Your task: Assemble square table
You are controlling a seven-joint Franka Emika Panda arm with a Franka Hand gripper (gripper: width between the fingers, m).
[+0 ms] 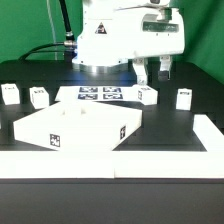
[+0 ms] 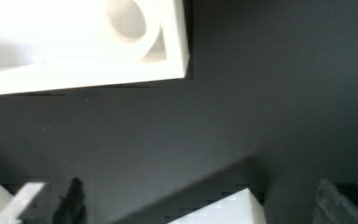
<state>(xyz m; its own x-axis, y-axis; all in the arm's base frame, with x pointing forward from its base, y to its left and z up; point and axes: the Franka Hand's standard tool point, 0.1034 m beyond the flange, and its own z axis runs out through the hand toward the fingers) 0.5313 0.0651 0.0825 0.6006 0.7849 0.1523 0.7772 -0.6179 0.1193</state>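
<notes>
Square tabletop lies flat, front centre of the black table. Behind it, the nearest leg stands beside the marker board. Gripper hangs just above that leg, fingers spread wide, nothing between them.

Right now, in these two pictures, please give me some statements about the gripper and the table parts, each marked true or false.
1. The gripper is holding a leg. False: it is open and empty, hanging above the dark table.
2. Four legs stand loose, none fitted to the table top. True.
3. The table top stands upright on its edge. False: it lies flat.
4. Two legs stand at the exterior view's left of the marker board. True.
</notes>
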